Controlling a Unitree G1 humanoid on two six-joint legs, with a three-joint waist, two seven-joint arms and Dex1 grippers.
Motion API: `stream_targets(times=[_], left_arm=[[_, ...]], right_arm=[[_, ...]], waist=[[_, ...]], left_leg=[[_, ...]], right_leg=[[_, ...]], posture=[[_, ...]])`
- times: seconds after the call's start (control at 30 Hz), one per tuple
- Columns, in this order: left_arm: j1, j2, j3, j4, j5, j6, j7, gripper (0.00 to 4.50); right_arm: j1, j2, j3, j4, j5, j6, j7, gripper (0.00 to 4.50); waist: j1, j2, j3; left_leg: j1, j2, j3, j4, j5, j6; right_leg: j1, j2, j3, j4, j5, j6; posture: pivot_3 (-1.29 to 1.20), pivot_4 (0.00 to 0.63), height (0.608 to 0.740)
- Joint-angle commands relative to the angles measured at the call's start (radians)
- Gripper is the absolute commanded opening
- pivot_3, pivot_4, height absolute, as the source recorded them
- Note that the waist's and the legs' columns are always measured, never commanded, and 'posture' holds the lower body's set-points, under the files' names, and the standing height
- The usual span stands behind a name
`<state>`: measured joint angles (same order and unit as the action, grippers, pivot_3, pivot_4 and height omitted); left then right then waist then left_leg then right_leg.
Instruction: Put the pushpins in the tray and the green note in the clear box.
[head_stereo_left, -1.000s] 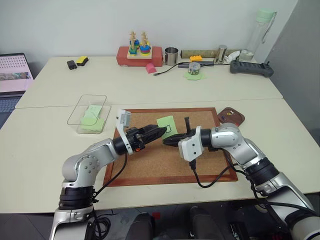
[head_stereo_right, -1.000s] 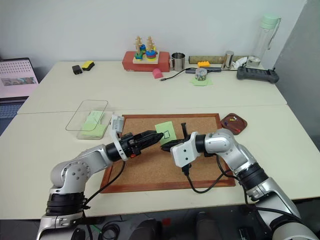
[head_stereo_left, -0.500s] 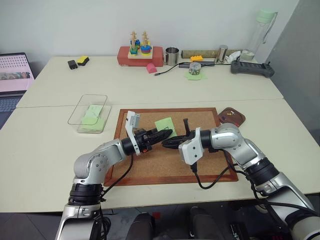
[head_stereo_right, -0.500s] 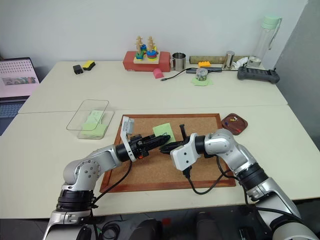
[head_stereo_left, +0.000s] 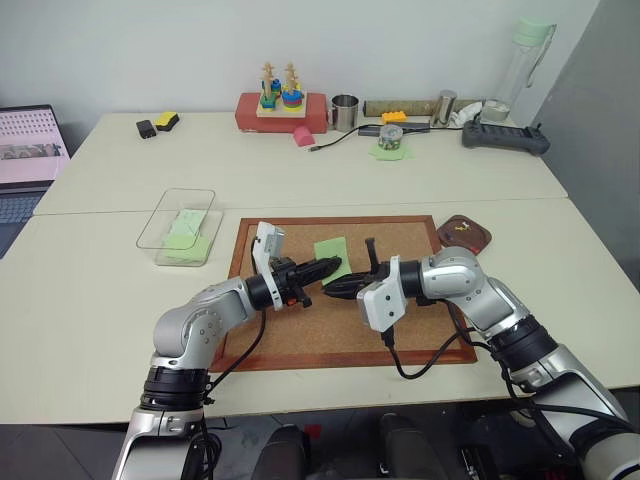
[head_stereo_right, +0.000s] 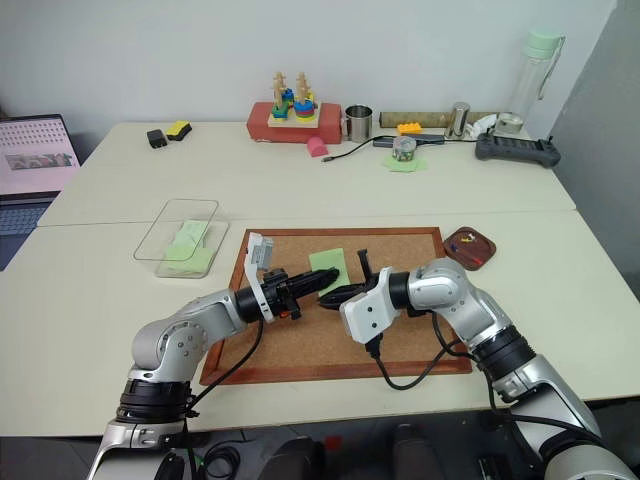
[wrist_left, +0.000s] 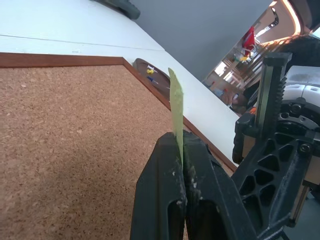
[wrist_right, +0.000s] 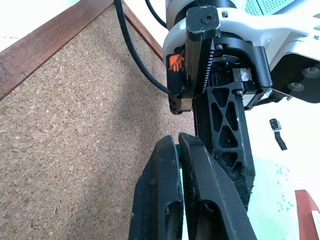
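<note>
Above the corkboard (head_stereo_left: 300, 330), the left gripper (wrist_left: 178, 150) and the right gripper (wrist_right: 177, 150) both pinch the green note (head_stereo_left: 331, 252) from opposite edges, well apart from the clear box (head_stereo_left: 160, 235).

The cream table (head_stereo_left: 90, 300) carries a corkboard (head_stereo_left: 300, 330), the clear box (head_stereo_left: 178, 228) (papers inside) and the tray (head_stereo_left: 463, 233).

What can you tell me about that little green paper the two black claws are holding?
The green note is a small, light-green square of thin paper. It is lifted off the corkboard, standing edge-on in the left wrist view. The left gripper is shut on one edge, and the right gripper is shut on it from the opposite side, so it hangs between them over the board's middle. Any drawing on it is hard to make out here.
</note>
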<state>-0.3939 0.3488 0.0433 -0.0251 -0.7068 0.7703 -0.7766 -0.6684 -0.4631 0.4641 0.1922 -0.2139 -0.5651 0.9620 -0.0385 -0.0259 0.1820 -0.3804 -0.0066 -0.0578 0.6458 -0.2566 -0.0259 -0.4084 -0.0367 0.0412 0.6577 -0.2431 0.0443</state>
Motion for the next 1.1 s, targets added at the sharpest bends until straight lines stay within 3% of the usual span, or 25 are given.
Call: stream_targets(times=[0.03,0.27,0.5,0.63,0.9,1.07,1.1], left_arm=[[-0.017,-0.019,-0.004,0.041,0.062,-0.076,0.031,0.07],[-0.038,-0.057,0.001,0.084,0.099,-0.125,0.047,0.07],[-0.020,-0.014,0.007,-0.033,0.098,-0.136,0.024,0.07],[0.020,0.031,-0.019,-0.117,0.139,-0.175,0.014,0.07],[0.044,0.060,-0.066,-0.191,0.174,-0.210,-0.004,0.07],[0.048,0.055,-0.076,-0.196,0.185,-0.222,-0.002,0.07],[0.051,0.055,-0.077,-0.199,0.186,-0.224,-0.001,0.02]], right_arm=[[-0.012,0.008,-0.030,-0.048,0.032,-0.015,-0.024,0.00],[0.065,-0.039,-0.137,-0.204,0.132,0.132,-0.046,0.00],[0.207,-0.132,-0.408,-0.283,0.180,0.593,-0.193,0.00],[0.235,-0.128,-0.554,-0.261,0.201,0.842,-0.325,0.00],[0.186,-0.098,-0.591,-0.095,0.235,1.022,-0.385,0.00],[0.144,-0.089,-0.583,0.008,0.243,1.027,-0.394,0.00],[0.139,-0.088,-0.582,0.021,0.246,1.026,-0.395,0.23]], waist=[[0.000,0.000,0.000],[0.009,0.000,0.000],[0.014,0.000,0.000],[0.011,0.000,0.000],[0.007,0.000,0.000],[0.006,0.000,0.000],[0.007,0.000,0.000]], left_leg=[[0.000,0.000,0.000,0.000,0.000,0.000],[0.000,0.000,0.000,0.000,0.000,0.000],[-0.001,-0.001,-0.001,0.001,0.000,0.000],[0.000,-0.001,0.000,0.000,0.000,0.000],[0.000,-0.001,0.006,0.000,0.000,0.000],[0.000,-0.001,0.007,0.000,0.000,0.000],[0.000,-0.001,0.007,0.000,0.000,0.000]], right_leg=[[0.000,0.000,0.000,0.000,0.000,0.000],[0.000,0.000,0.000,0.000,0.000,0.000],[0.001,-0.001,0.000,-0.001,0.000,0.000],[0.001,-0.001,0.000,-0.001,0.000,0.000],[0.001,0.000,0.001,-0.001,0.000,0.000],[0.001,0.000,0.001,-0.001,0.000,0.000],[0.001,0.001,0.001,-0.001,0.000,0.000]], posture=[[0.00,0.150,0.740],[0.00,0.150,0.740],[0.00,0.150,0.740],[0.00,0.150,0.740],[0.00,0.150,0.740],[0.00,0.150,0.740],[0.00,0.150,0.740]])
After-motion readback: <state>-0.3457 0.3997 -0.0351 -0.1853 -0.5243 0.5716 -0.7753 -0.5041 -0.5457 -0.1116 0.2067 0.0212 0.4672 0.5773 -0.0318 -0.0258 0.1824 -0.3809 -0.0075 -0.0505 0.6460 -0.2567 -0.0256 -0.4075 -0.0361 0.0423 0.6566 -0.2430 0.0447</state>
